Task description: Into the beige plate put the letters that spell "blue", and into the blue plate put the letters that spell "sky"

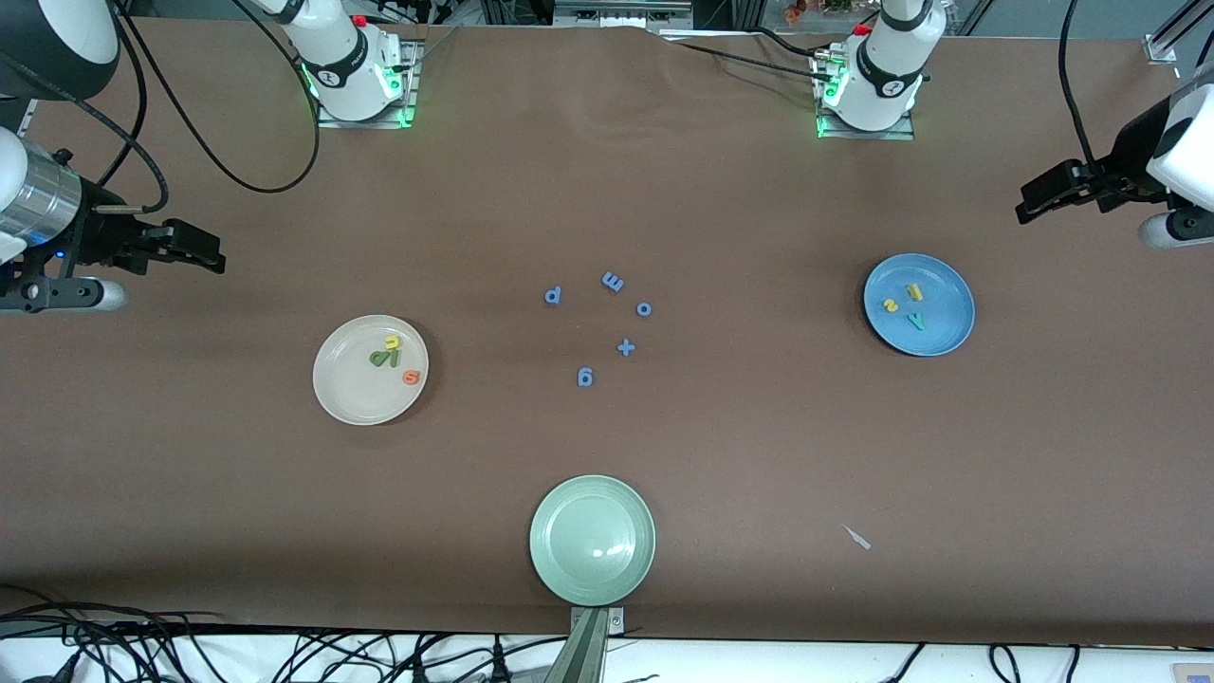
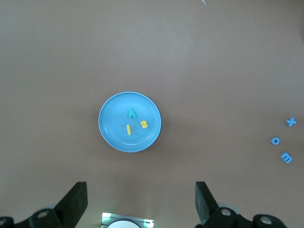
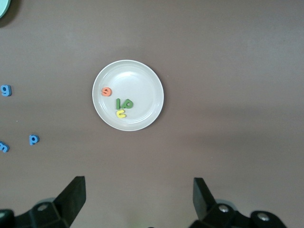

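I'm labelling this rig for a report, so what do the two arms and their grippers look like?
Both arms are white with black joint bands and trailing black cables, on bases glowing green. The right gripper and left gripper are black with two wedge-shaped fingers; the right wrist carries a silver ring.
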Available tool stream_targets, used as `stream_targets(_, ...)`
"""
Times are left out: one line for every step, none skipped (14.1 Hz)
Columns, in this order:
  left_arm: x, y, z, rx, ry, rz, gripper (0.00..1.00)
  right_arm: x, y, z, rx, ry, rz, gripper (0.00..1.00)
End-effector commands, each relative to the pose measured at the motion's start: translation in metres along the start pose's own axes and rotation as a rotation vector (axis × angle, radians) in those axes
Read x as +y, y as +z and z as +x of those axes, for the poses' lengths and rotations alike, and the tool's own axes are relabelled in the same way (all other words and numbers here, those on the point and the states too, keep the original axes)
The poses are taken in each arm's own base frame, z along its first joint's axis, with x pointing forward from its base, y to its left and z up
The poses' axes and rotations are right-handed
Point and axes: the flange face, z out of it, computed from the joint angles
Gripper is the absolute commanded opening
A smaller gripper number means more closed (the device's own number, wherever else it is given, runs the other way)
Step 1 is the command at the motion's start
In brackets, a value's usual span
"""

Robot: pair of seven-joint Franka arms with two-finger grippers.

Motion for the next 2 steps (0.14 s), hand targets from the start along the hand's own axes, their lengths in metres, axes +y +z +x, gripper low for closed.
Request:
stream_targets(0.001,-0.0089,0.0052,0.029,0.03,-0.002,1.0,0.0008,-0.0048,0.0038,0.008,-0.015,-0.009,1.0)
stream_targets(0.001,-0.0089,0.0052,0.029,0.028,-0.002,1.0,0.0026,-0.0054,0.0037,0.008,-0.013,-0.009,1.0)
